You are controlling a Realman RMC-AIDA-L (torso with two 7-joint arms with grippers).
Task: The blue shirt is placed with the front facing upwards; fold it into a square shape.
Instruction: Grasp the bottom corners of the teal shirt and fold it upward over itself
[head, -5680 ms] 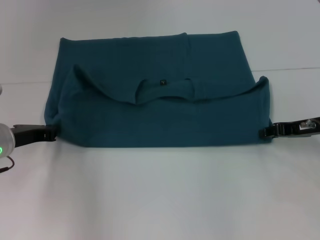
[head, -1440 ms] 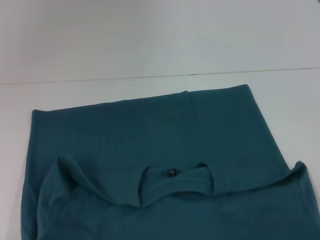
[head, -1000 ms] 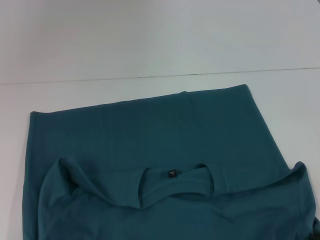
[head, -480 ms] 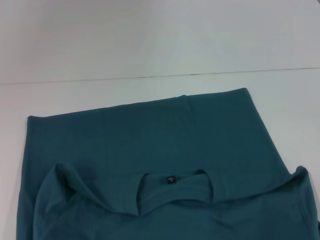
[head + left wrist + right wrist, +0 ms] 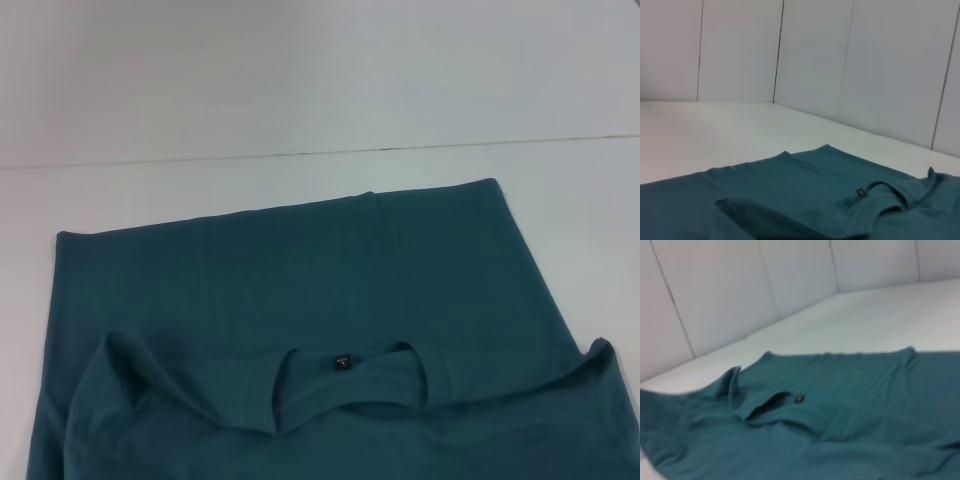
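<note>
The blue shirt (image 5: 300, 300) lies spread on the white table, filling the lower half of the head view. Its near layer is folded up over the rest, and the round collar (image 5: 345, 385) with a small black neck tag (image 5: 343, 361) faces up near the bottom. The same shirt (image 5: 805, 195) shows in the left wrist view with its tag (image 5: 859, 192), and the shirt (image 5: 830, 410) fills the right wrist view with its tag (image 5: 800, 399). Neither gripper shows in any view. The chest lettering is hidden.
The white table (image 5: 300, 90) stretches beyond the shirt to a seam line (image 5: 320, 153) across the head view. White panelled walls (image 5: 840, 60) stand behind the table in the wrist views.
Since 5.7 s ago the shirt has slid toward the robot and both grippers have left the head view. In the last second the folded layer and collar crept slightly nearer.
</note>
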